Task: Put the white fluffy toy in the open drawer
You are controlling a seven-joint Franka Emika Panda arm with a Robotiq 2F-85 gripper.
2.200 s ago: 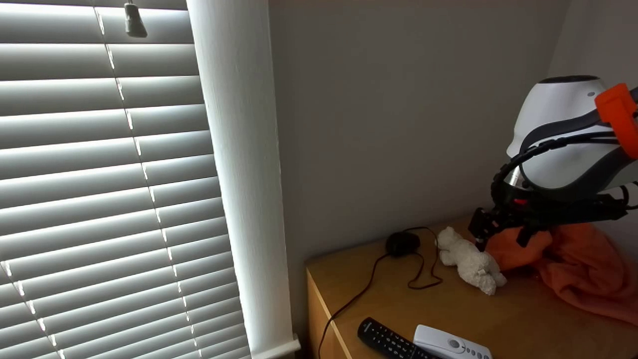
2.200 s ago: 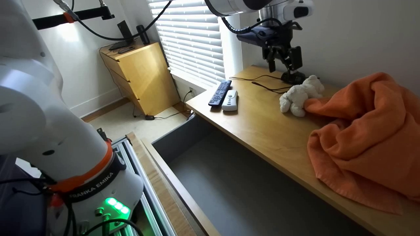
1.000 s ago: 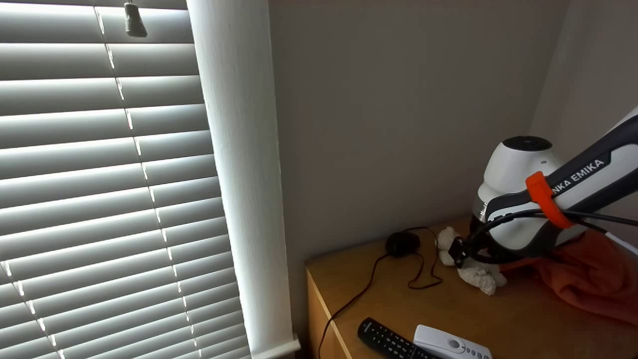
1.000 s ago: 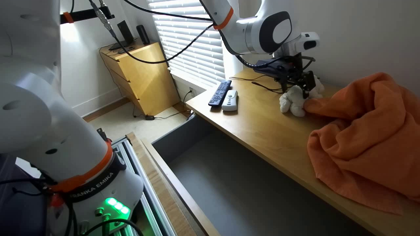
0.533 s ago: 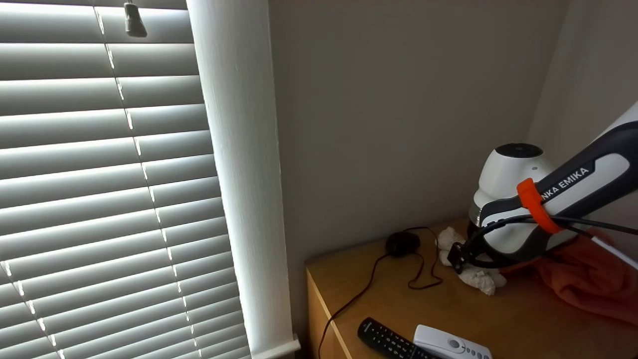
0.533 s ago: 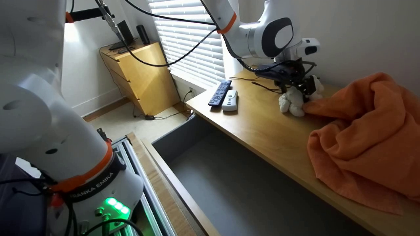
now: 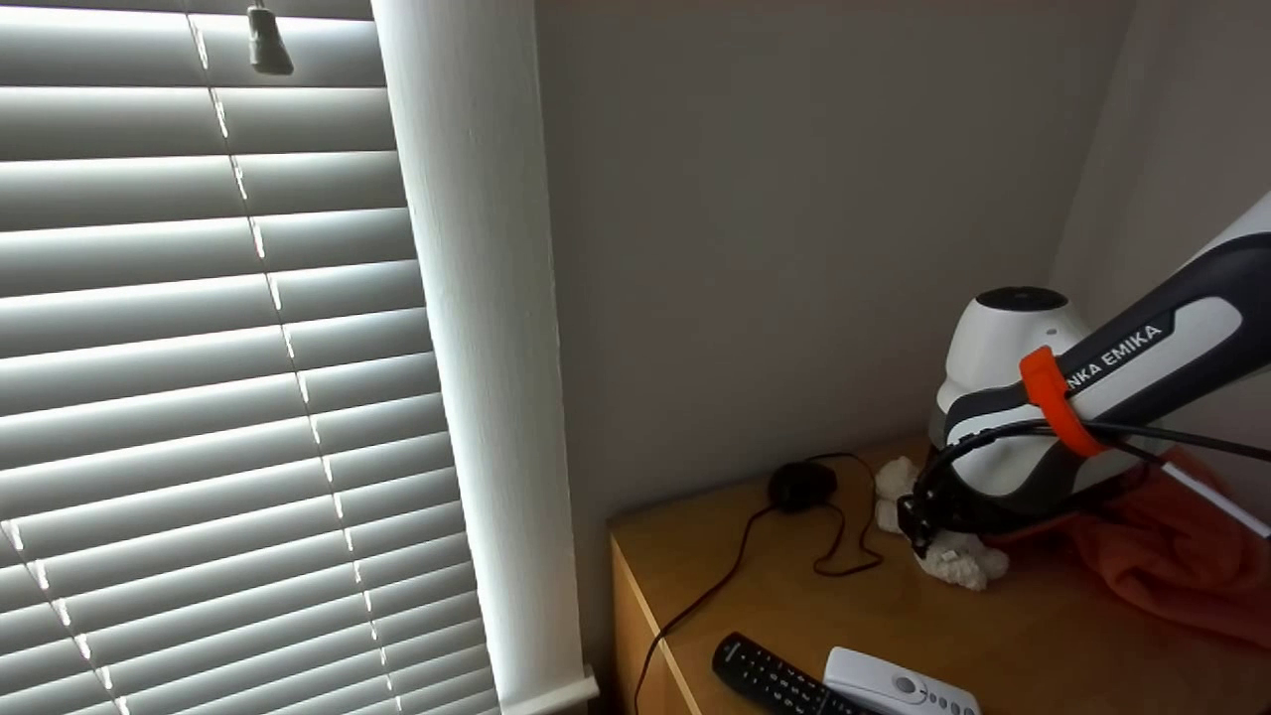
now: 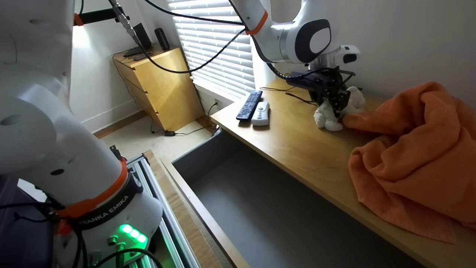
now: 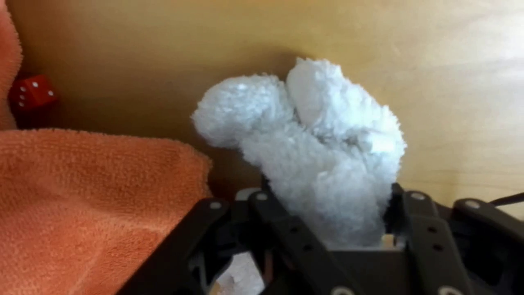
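Note:
The white fluffy toy (image 9: 303, 151) lies on the wooden dresser top (image 8: 297, 137). In the wrist view my gripper (image 9: 331, 200) straddles its body, with a black finger pressed against the fur on either side. Legs (image 8: 326, 117) and head (image 8: 356, 98) stick out on opposite sides of the gripper in an exterior view. The middle of the toy is covered by the gripper (image 7: 918, 536) in both exterior views, and the fingertips are buried in fur. Below the dresser's front edge, the open drawer (image 8: 260, 201) shows its bare grey floor.
A crumpled orange towel (image 8: 416, 160) touches the toy's side. A red die (image 9: 35, 92) sits by the towel. Toward the window lie a black remote (image 8: 250, 105) and a white remote (image 8: 261, 114). A black round device (image 7: 802, 487) with a cord rests near the wall.
My gripper has come down over the toy, and its jaws have drawn together around the body. The toy's legs and head have shifted slightly with the squeeze.

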